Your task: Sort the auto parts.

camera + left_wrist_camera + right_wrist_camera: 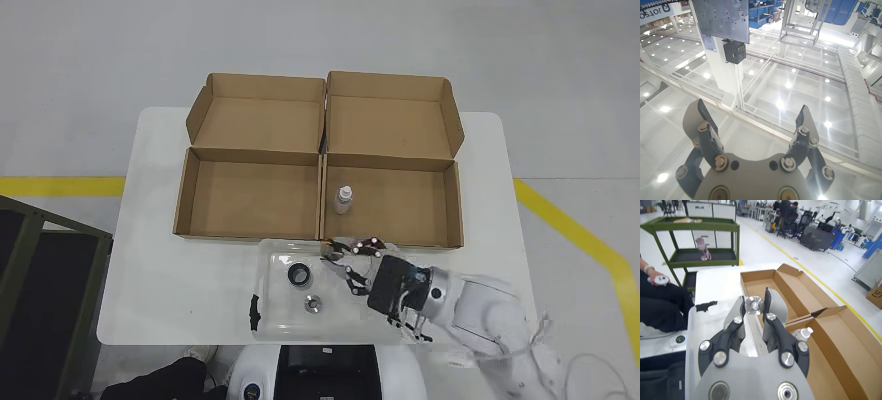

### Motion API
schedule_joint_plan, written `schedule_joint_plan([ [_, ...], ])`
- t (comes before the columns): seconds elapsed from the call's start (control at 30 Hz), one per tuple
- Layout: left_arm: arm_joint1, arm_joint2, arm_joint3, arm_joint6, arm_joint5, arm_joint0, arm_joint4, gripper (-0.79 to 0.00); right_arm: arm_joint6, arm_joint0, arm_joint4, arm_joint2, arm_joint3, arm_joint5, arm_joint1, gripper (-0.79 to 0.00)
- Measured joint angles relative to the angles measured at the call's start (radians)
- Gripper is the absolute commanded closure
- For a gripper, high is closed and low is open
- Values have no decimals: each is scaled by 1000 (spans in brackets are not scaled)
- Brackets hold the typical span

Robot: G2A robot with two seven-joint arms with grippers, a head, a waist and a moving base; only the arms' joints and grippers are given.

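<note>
My right gripper (754, 298) is shut on a round silver metal part (754, 305), held above the clear plastic tray (270, 250) near the middle of its far edge. From the top, the right gripper (345, 260) hovers just in front of the right cardboard box (400, 215). A black ring part (298, 274) and a small silver part (313, 304) lie in the tray. A small white bottle (343, 198) stands in the right box; the left cardboard box (250, 200) holds nothing. My left gripper (751, 104) is open, with nothing between its fingers, and points up at the ceiling.
Both boxes have their lids folded back toward the table's far edge. A strip of black tape (254, 310) sticks to the tray's left rim. A green cart (40, 290) stands beside the table on the left. Bare white tabletop (150, 260) lies left of the tray.
</note>
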Motion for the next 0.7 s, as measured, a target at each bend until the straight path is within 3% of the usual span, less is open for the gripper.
schedule_joint_plan([
  [0.3,0,0,0,0,0,0,0,-785,-94,30,227,48,-20,59,-8,0],
  [0.7,0,0,0,0,0,0,0,-785,-161,75,265,95,-83,142,-17,0],
])
